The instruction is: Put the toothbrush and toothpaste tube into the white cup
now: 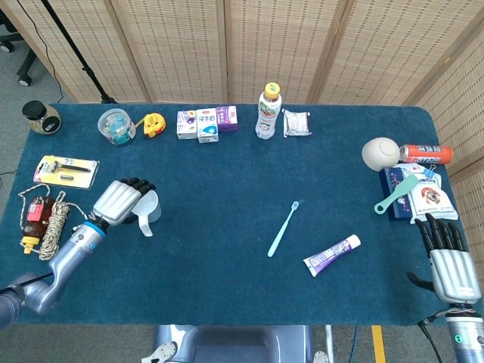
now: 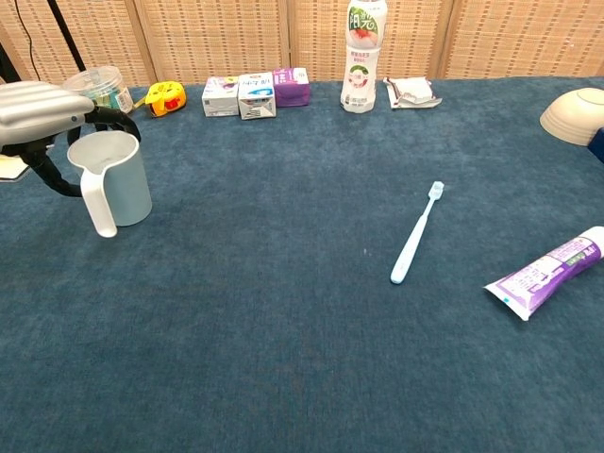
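Observation:
The white cup [image 1: 149,211] [image 2: 119,179] stands upright at the table's left, handle toward the front. My left hand [image 1: 121,200] [image 2: 42,109] wraps around it, fingers curled over the far side and thumb on the near left. A light blue toothbrush [image 1: 283,229] [image 2: 416,233] lies mid-table, bristles pointing away. To its right lies the purple-and-white toothpaste tube [image 1: 331,255] [image 2: 552,272]. My right hand [image 1: 450,261] hovers over the table's right front corner, fingers spread, holding nothing, well away from the tube.
Along the far edge stand a drink bottle [image 1: 268,112], small boxes [image 1: 206,123], a tape measure [image 1: 153,124] and a plastic tub [image 1: 116,125]. A bowl [image 1: 378,153], red can [image 1: 426,153] and green scoop [image 1: 397,194] sit right. Rope [image 1: 47,219] lies left.

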Controlling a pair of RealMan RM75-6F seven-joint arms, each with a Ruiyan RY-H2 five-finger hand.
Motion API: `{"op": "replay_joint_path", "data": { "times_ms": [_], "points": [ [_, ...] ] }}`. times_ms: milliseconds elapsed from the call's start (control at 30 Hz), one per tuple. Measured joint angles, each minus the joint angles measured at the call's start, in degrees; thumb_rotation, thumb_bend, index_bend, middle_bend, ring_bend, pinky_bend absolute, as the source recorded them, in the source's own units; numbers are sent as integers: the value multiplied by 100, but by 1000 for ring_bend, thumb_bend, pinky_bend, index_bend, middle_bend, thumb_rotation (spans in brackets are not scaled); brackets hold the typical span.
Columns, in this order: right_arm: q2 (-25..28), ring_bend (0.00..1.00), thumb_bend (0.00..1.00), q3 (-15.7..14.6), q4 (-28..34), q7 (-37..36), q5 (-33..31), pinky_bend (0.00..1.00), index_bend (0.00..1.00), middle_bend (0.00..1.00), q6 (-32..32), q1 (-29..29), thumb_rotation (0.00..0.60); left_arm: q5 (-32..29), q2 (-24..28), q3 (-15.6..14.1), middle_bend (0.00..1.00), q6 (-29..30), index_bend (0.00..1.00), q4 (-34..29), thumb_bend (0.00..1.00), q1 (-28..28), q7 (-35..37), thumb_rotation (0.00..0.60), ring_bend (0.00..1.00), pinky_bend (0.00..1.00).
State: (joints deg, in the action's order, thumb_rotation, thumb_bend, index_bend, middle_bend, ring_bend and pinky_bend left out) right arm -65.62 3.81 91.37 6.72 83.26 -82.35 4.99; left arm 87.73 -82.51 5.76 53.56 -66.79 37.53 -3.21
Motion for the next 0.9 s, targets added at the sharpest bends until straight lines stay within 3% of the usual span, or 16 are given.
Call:
{"op": "replay_joint_path", "data": {
  "times_ms": [300,533,733,900],
  "points": [
    [37,0,0,5,-24,-134,-3,0,0,0,27,10,600,-37,-43,68,413,148,471,-249,291,109,-110,600,384,509],
    [43,0,0,13,-57,-196,-27,0,0,0,102,43,600,-223,-80,365,401,141,463,-795,291,378,-261,600,387,509],
    [51,0,0,28,-88,-248,-73,0,0,0,153,69,600,-847,-532,730,398,-410,461,-898,291,938,-704,600,382,509],
    [62,0,0,47,-122,-291,-144,0,0,0,168,62,600,-1417,-1182,873,398,-681,461,-517,291,1353,-1499,600,374,509]
  ]
}}
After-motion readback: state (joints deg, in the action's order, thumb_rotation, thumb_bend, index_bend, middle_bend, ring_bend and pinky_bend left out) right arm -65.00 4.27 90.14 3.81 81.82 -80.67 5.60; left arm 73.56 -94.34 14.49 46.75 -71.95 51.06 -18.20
